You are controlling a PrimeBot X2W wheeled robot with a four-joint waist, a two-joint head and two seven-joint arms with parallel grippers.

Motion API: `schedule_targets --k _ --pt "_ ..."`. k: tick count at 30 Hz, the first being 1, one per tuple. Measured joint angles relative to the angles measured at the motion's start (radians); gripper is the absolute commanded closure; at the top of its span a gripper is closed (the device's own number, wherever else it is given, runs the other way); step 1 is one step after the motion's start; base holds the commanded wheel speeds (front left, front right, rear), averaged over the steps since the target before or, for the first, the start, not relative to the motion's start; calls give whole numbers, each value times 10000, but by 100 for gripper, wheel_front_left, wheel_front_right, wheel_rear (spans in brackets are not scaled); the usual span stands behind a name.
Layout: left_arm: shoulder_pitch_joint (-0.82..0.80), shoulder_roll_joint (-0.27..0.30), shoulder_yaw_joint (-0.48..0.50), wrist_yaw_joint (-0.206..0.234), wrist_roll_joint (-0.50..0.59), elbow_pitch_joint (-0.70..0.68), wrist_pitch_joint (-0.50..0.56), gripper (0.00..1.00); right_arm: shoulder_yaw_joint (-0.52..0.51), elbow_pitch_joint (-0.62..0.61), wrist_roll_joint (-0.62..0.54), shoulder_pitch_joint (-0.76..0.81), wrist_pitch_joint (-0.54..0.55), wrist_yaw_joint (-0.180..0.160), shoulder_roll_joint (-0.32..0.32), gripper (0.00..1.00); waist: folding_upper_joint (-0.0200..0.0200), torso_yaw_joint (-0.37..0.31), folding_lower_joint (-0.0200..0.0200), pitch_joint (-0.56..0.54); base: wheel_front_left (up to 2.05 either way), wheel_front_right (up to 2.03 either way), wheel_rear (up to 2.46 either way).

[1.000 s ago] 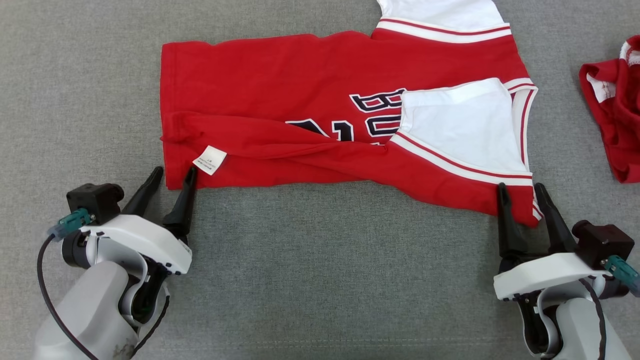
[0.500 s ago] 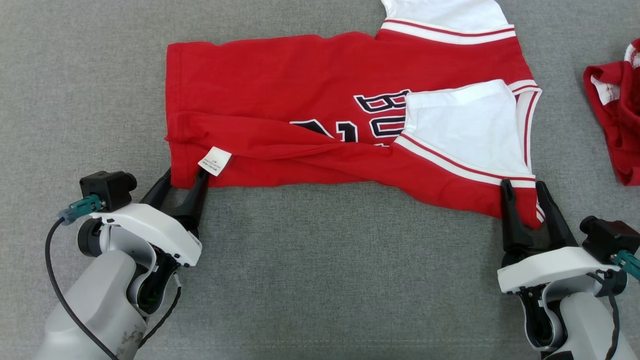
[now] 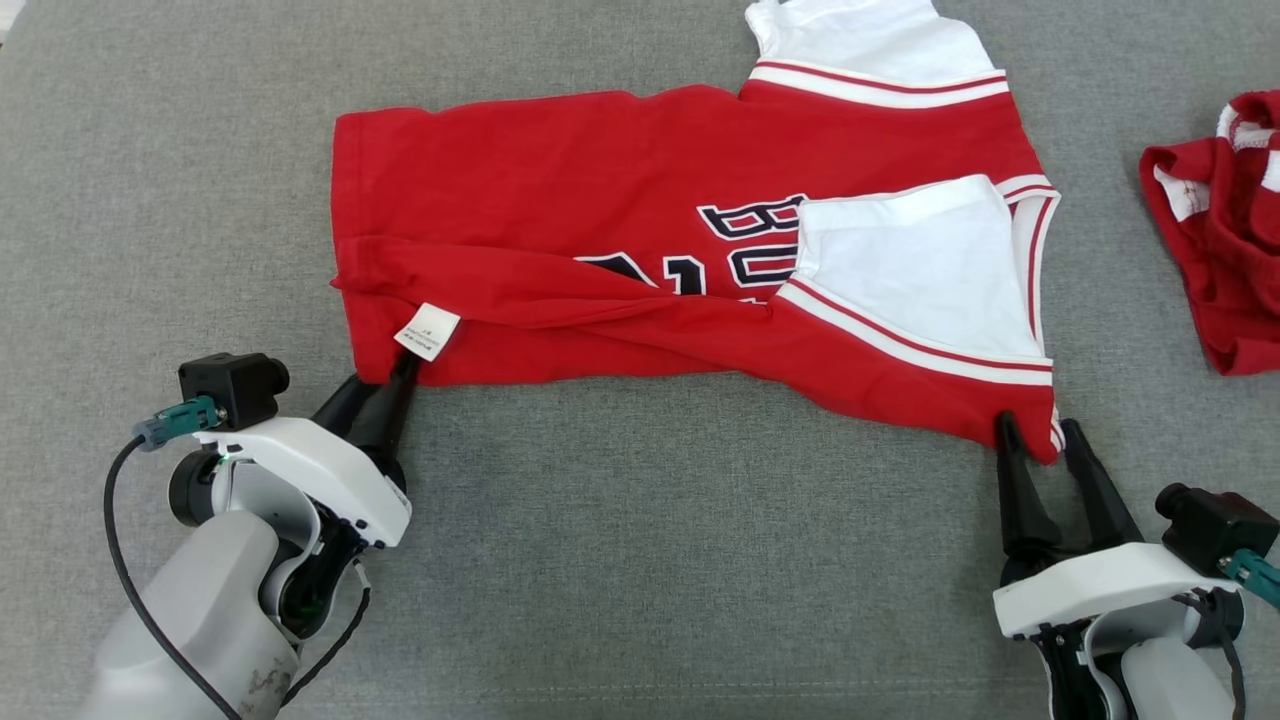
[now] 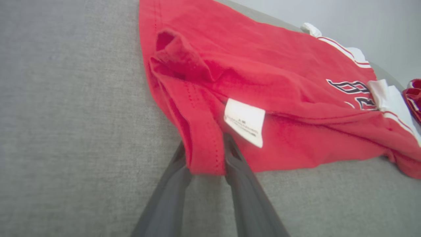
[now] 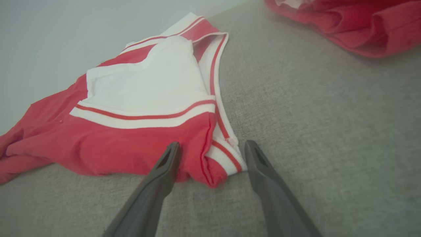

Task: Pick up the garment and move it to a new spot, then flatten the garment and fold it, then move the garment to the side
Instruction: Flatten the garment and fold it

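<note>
The garment (image 3: 600, 200) is a red jersey with white sleeves and dark lettering, spread sideways on the grey surface with its near edge folded over. My left gripper (image 3: 385, 375) is closing on the near left hem corner, just beside the white label (image 3: 427, 331). In the left wrist view the two fingers close in on the red hem fold (image 4: 205, 154) of the garment (image 4: 263, 82) from both sides. My right gripper (image 3: 1037, 425) stands open, its fingers straddling the near right corner. The right wrist view shows the striped corner of the garment (image 5: 131, 141) lying between the spread fingers of my right gripper (image 5: 212, 144).
A second, crumpled red garment (image 3: 1215, 250) lies at the far right, apart from the jersey, and shows in the right wrist view as a red heap (image 5: 345, 23). The grey fabric surface (image 3: 640, 560) stretches between my two arms.
My left gripper has moved forward onto the hem corner and its fingers are closing on it. The right gripper has stayed open around its corner.
</note>
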Motion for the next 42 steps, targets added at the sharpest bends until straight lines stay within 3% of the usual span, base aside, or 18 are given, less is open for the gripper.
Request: schedule_targets --k 1,2,3,5,6,7,8,21,28,31,42 --pt "8 -2 -13 -2 -40 2 50 64 48 -31 0 35 71 0 -2 0 0 -23 0 -20 0 0 0" --pt "8 -15 -23 -4 -75 0 73 76 94 -56 59 50 123 0 -6 0 0 -37 0 -33 0 0 0" --pt "8 -35 -36 -6 -100 0 77 100 121 -71 125 55 140 0 -8 4 0 -44 0 -45 0 0 0" --pt "8 -69 -67 -90 -249 -6 176 100 174 -128 198 57 226 -4 -8 64 0 -54 0 -59 0 0 0" --pt "9 -84 -59 -92 -391 -17 234 100 196 -159 199 58 245 -29 -17 84 0 -62 0 -63 0 0 0" --pt "9 -92 -61 -94 -499 -36 251 100 222 -192 211 67 261 -29 -27 84 0 -64 0 -61 0 0 0" --pt "9 -90 -71 -113 -506 -42 247 100 270 -219 249 77 295 -29 -25 100 0 -64 0 -58 0 0 0" --pt "703 376 6 -146 -604 -949 -299 100 153 -1522 510 1126 242 -29 119 100 0 -9 0 -77 0 0 0" --pt "2035 940 192 520 -604 -2625 -589 100 -174 -2778 541 2221 366 -29 146 100 0 139 0 -41 0 0 0" --pt "2910 1319 303 1035 -604 -3776 -648 100 -437 -3398 677 3042 531 -29 186 100 0 249 0 -6 0 0 0" --pt "4913 1977 558 2276 -773 -6057 -713 100 -855 -4044 1081 4730 731 -25 224 100 0 166 0 37 0 0 0"
